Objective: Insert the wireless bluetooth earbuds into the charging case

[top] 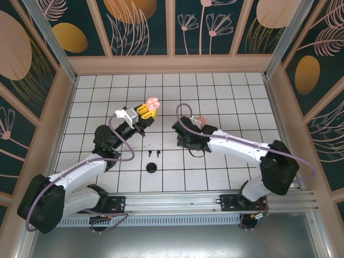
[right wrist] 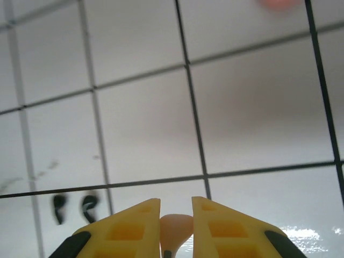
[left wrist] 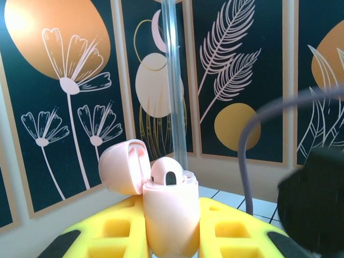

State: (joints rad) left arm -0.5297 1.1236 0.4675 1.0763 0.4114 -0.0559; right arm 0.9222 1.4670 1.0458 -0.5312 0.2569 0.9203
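Gaping smooth pale-pink charging case

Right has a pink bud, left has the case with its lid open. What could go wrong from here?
1. The pale pink earbud is pinched only at the very tips of the right gripper; it could twist or slip out on the way over.
2. The charging case in the left gripper has its lid hinged open to one side; the bud may catch the lid or miss its socket.
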